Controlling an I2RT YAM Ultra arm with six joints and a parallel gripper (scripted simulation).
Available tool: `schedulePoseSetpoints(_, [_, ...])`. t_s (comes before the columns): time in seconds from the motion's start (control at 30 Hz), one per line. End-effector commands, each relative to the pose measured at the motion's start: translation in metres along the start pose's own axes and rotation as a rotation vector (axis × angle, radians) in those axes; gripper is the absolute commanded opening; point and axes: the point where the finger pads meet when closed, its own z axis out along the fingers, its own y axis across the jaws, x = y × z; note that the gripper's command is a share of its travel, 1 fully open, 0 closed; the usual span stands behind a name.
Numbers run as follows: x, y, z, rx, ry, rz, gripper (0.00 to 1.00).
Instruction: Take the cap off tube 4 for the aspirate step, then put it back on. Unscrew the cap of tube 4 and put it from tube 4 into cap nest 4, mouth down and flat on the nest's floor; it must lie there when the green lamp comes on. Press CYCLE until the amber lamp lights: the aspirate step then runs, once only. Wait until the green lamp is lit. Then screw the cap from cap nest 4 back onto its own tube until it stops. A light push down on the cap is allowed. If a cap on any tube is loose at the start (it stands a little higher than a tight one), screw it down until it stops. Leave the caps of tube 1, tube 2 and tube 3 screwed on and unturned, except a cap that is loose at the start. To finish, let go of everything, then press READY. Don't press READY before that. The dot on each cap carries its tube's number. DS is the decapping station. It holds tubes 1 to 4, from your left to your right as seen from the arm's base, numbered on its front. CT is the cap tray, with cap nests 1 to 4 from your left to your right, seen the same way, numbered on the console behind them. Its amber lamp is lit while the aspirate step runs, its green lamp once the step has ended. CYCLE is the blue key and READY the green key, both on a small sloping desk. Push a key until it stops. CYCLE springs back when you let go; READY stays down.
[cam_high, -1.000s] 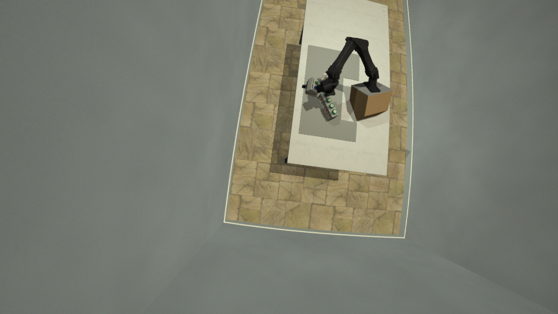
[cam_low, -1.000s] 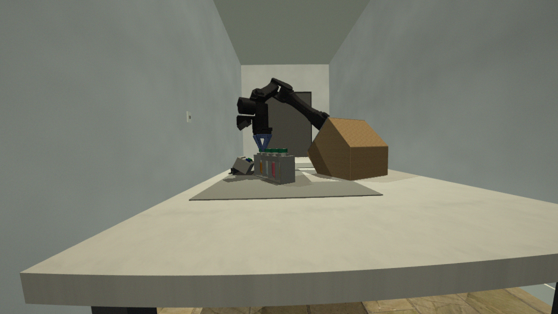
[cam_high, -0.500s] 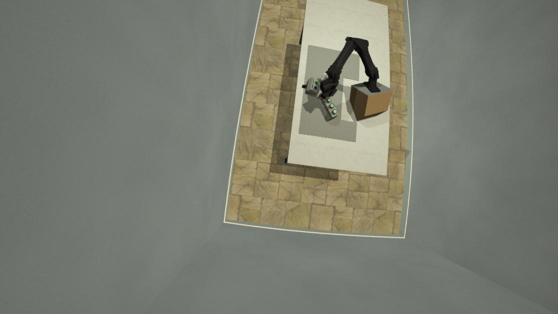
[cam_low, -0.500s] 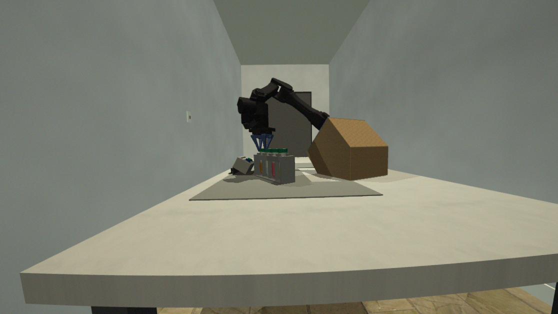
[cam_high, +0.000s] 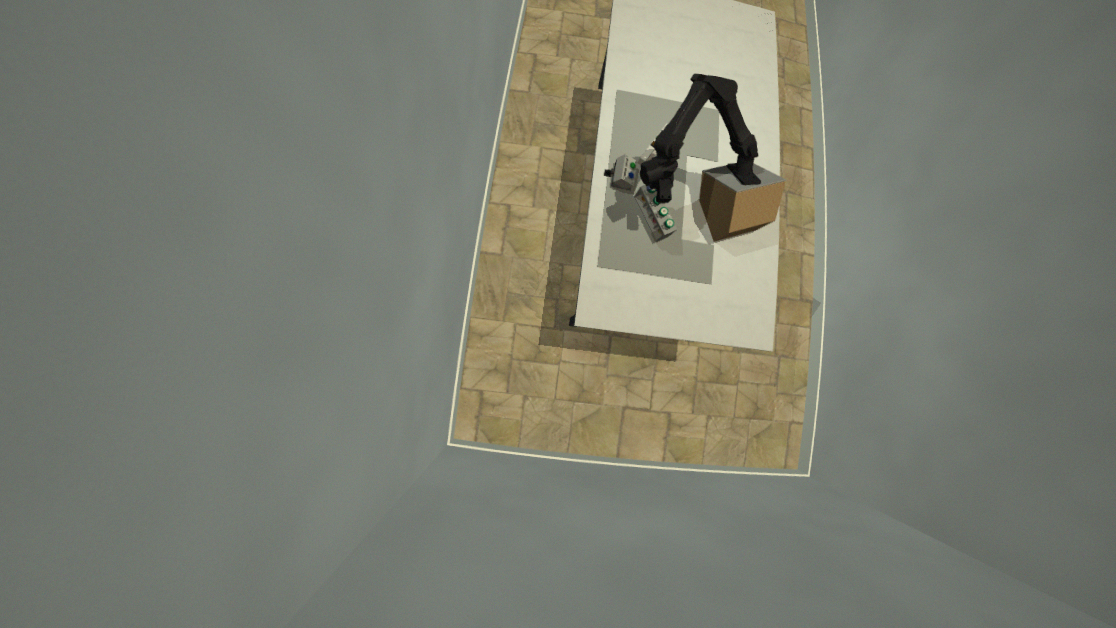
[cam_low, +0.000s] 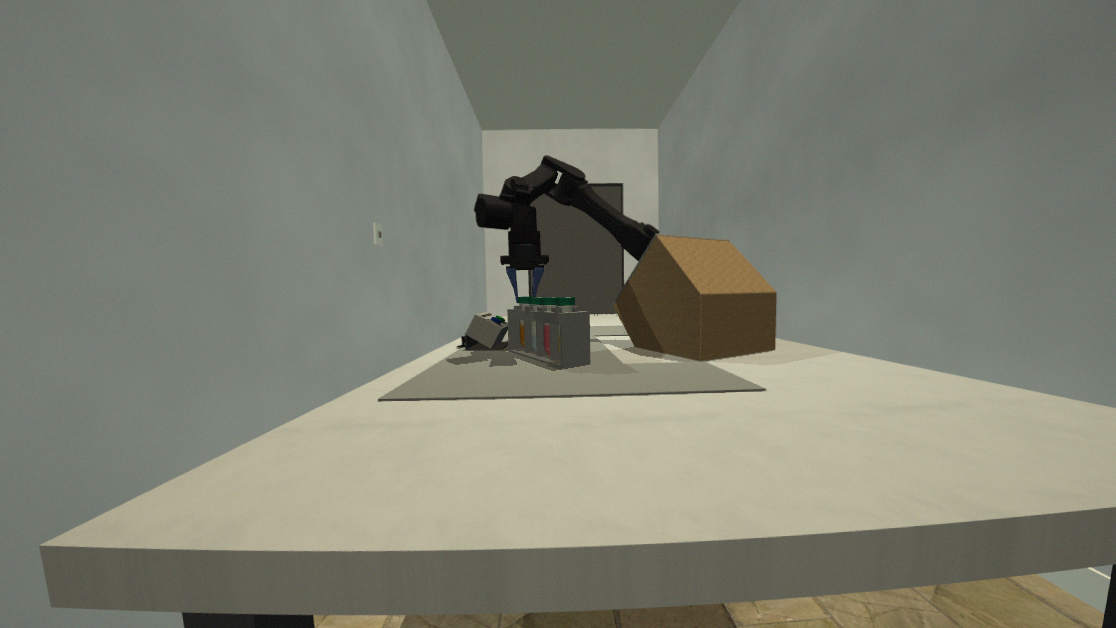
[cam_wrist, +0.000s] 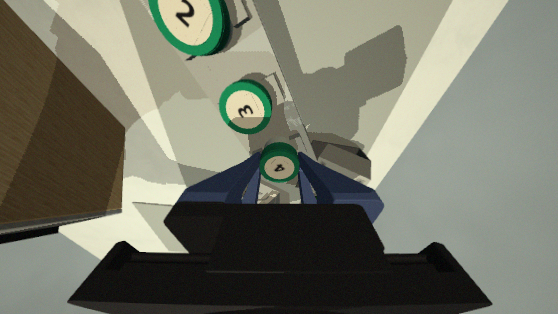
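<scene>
Wrist view shows the gripper (cam_wrist: 279, 176) clamped on cap 4 (cam_wrist: 278, 163) over its tube, cap 3 (cam_wrist: 245, 107) at eleven o'clock; nesting, cycle, recapping and READY seemingly remain.

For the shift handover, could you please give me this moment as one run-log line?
phase: unscrewing | gripper: shut on cap 4 | cap 3, cap 2: untouched | cap nest 4: not visible

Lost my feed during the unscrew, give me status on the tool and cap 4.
Tool shut on cap 4, above the decapping station. Caps 2 and 3 in view alongside. Nothing blocking seen.
</scene>
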Motion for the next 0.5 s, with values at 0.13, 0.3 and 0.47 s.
schedulePoseSetpoints(0.13, [0.0007,-0.0094,-0.0148,0.033,0.005,-0.412,0.00])
schedulePoseSetpoints(0.3, [0.0008,-0.0095,-0.0151,0.033,0.009,-0.652,0.00])
schedulePoseSetpoints(0.47, [0.0008,-0.0095,-0.0151,0.032,0.009,-0.652,0.00])
